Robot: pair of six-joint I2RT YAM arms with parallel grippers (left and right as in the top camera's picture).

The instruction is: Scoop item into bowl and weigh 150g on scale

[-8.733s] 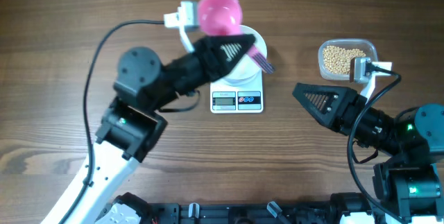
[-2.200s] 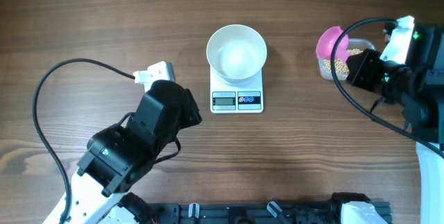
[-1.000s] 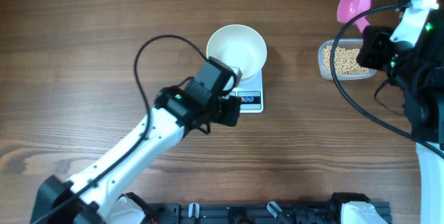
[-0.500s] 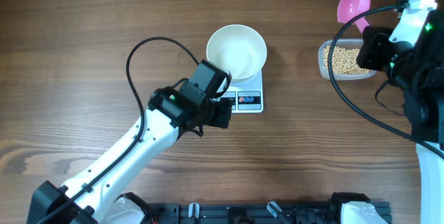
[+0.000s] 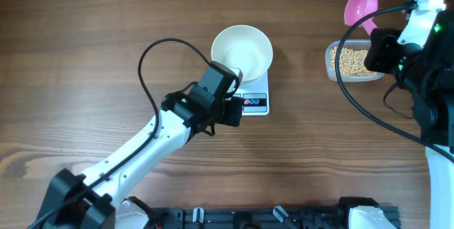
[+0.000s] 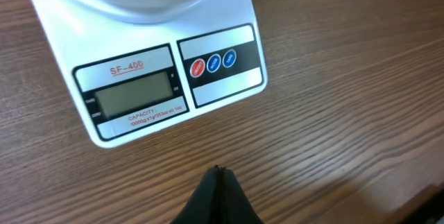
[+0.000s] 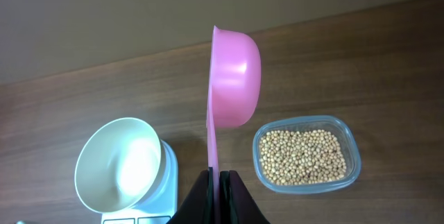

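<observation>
On the wooden table [image 5: 85, 30] the empty bowl [image 5: 242, 53] sits on the scale [image 6: 159, 85], probably to be zeroed; the left gripper [image 6: 218, 182], fingers together and empty, points at its front panel. The right gripper [image 7: 215, 180] clamps a pink scoop [image 7: 234, 78] just beyond the beans [image 7: 302, 156], far right

**Colour key.** The table [image 5: 85, 23] is showing dark brown wood grain in long streaks. The bowl [image 5: 242, 52] is appearing plain white. The scale [image 6: 229, 16] is also showing white, carrying a grey display [image 6: 132, 93], red lettering [image 6: 126, 66], and a black panel [image 6: 244, 47] bearing one red and two blue buttons [image 6: 214, 62]. The scoop [image 7: 236, 78] is showing bright pink. The beans [image 7: 302, 156] are appearing tan-yellow inside a clear tub [image 7: 352, 156]. The left arm [image 5: 135, 154] and right arm [image 5: 425, 66] are showing black and white.
</observation>
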